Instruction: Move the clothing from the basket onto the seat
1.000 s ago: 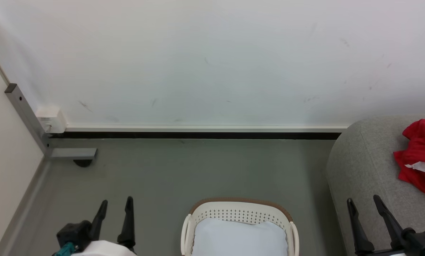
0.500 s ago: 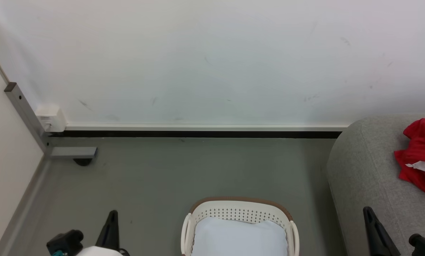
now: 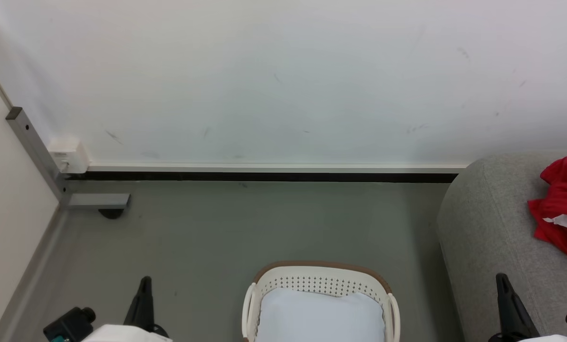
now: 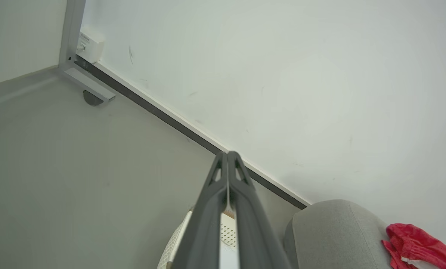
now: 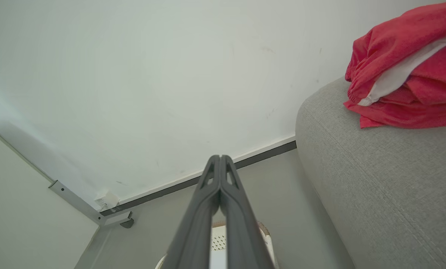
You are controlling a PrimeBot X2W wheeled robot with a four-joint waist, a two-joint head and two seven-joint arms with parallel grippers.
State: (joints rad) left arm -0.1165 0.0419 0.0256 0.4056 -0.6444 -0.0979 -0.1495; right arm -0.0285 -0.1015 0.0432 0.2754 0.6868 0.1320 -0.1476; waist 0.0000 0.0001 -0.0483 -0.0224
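The red clothing (image 3: 561, 209) lies bunched on the grey seat (image 3: 487, 228) at the right edge of the head view, a white strip showing in its folds. It also appears in the right wrist view, clothing (image 5: 406, 74) on the seat (image 5: 376, 186), and in the left wrist view as clothing (image 4: 417, 246) on the seat (image 4: 331, 231). The cream basket (image 3: 321, 278) stands on the floor at bottom centre, holding a pale cushion (image 3: 319, 316). My left gripper (image 3: 144, 285) is shut at the lower left, empty; the left gripper (image 4: 227, 155) has its fingers pressed together. My right gripper (image 3: 502, 281) is shut beside the seat, empty, as is the right gripper (image 5: 220, 157).
A white wall with a dark baseboard (image 3: 264, 176) runs behind the grey floor (image 3: 245, 228). A grey metal post with a foot (image 3: 96, 202) and a white box (image 3: 67, 154) stand in the left corner.
Both grippers have gone from open to shut and dropped lower in the head view. The clothing, seat and basket stay where they were.
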